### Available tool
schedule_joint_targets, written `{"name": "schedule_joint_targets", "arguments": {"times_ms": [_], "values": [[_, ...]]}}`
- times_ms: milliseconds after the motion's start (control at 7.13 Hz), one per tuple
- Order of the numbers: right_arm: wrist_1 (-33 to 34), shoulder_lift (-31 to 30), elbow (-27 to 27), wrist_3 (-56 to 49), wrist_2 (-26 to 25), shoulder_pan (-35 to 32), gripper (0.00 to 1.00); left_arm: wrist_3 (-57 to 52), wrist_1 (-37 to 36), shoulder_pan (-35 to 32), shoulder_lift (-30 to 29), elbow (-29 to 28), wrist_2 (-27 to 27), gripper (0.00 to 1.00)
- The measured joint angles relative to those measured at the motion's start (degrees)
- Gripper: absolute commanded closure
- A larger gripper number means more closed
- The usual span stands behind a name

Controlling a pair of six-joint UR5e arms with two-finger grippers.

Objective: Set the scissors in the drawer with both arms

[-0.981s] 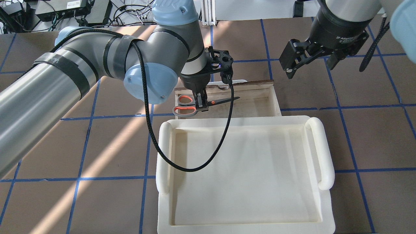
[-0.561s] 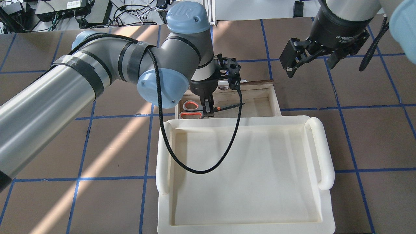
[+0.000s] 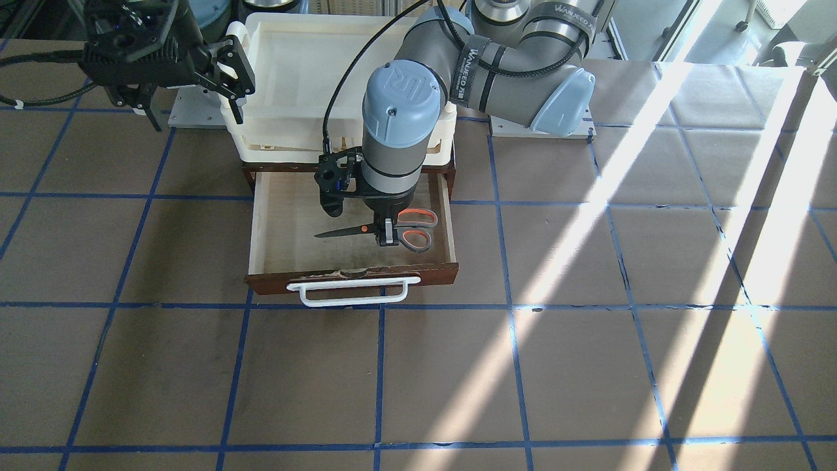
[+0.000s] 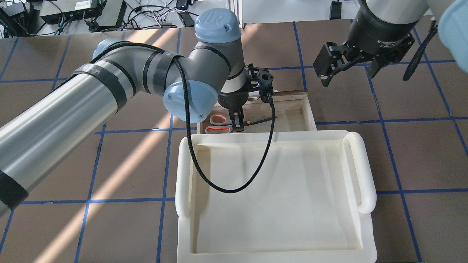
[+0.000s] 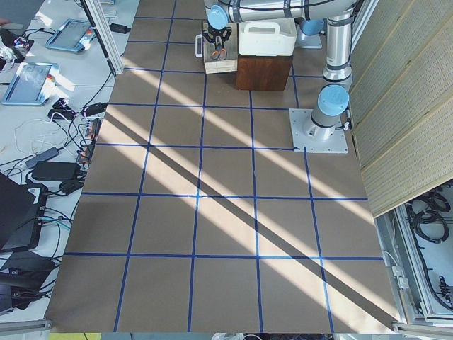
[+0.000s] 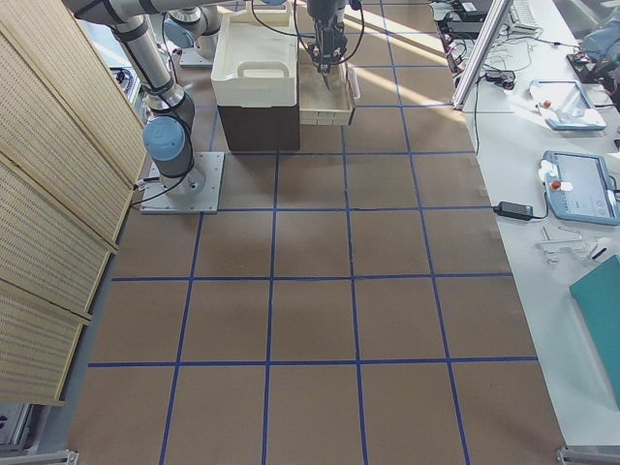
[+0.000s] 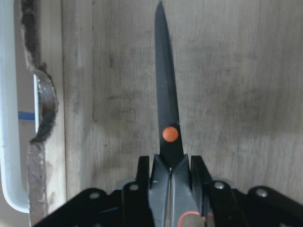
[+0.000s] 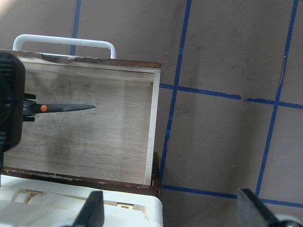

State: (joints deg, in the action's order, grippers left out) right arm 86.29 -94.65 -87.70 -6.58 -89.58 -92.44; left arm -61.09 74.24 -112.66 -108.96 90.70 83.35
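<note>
Steel scissors [image 3: 356,229] look light, stiff; my left hand [image 3: 387,239] pinches them behind the pivot, mid-frame; right hand [image 4: 349,71] spread

A large cream plastic tray with rolled side handles [image 4: 360,171] is sitting on top of a dark brown wooden cabinet [image 6: 259,126]. The brown table surface [image 4: 420,157] is carrying a grid of blue tape lines [image 3: 382,379], and broad bands of sunlight [image 3: 608,176] are falling slantwise across it. Past its far edge, black boxes and tangled cables [image 4: 84,5] are lying in a heap. On a white bench [image 6: 523,155] alongside, shallow blue-grey trays [image 6: 579,184] are resting flat. Pale slatted panels [image 6: 58,194] are standing along the edge opposite the bench.
</note>
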Motion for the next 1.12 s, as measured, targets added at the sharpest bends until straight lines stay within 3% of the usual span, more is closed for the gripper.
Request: {"name": "schedule_joint_targets", "arguments": {"times_ms": [421, 1121], "values": [[0.0, 0.0, 0.0, 0.4, 0.1, 0.0, 0.0, 1.5, -0.2, -0.1, 0.8, -0.1, 0.0, 0.08], [0.2, 0.0, 0.0, 0.5, 0.0, 0.0, 0.0, 18.4, 3.0, 0.4, 5.9, -1.3, 0.7, 0.0]]}}
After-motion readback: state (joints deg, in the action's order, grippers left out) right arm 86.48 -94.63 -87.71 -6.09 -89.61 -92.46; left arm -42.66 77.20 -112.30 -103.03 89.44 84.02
